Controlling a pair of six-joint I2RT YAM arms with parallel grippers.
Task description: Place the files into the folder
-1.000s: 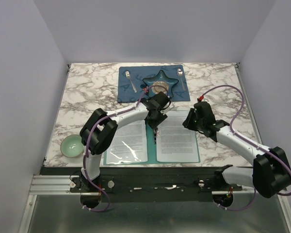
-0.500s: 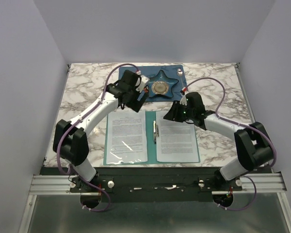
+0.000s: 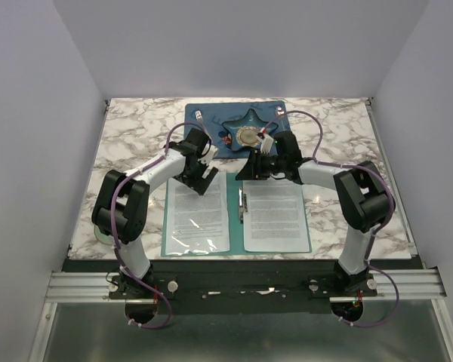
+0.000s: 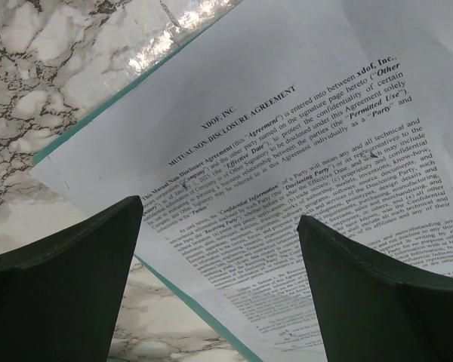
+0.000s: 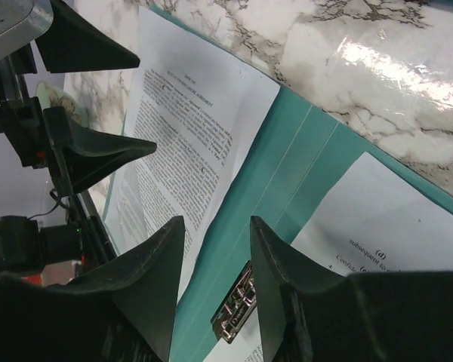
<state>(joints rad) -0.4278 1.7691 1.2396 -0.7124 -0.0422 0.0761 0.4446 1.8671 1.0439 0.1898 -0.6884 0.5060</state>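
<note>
The teal folder point(image 3: 237, 230) lies open in the middle of the table with its silver clip point(image 3: 241, 204) at the spine. One printed file sheet point(image 3: 198, 217) lies on its left half and another point(image 3: 276, 217) on its right half. My left gripper point(image 3: 201, 178) is open and empty, low over the top edge of the left sheet point(image 4: 287, 143); the folder's edge point(image 4: 83, 124) shows beside it. My right gripper point(image 3: 246, 169) is open and empty over the top of the spine point(image 5: 287, 173), just above the clip point(image 5: 238, 311), between the left sheet point(image 5: 189, 128) and the right sheet point(image 5: 377, 219).
A dark blue placemat point(image 3: 211, 147) with a star dish point(image 3: 249, 136), fork point(image 3: 200, 117) and spoon point(image 3: 280, 113) lies just behind the folder. A pale green bowl point(image 3: 98, 234) sits at the left, mostly behind my left arm. Walls enclose the table.
My left gripper has moved left to the top of the left sheet. My right gripper has moved left to the top of the folder's spine. The sheets have not moved.
</note>
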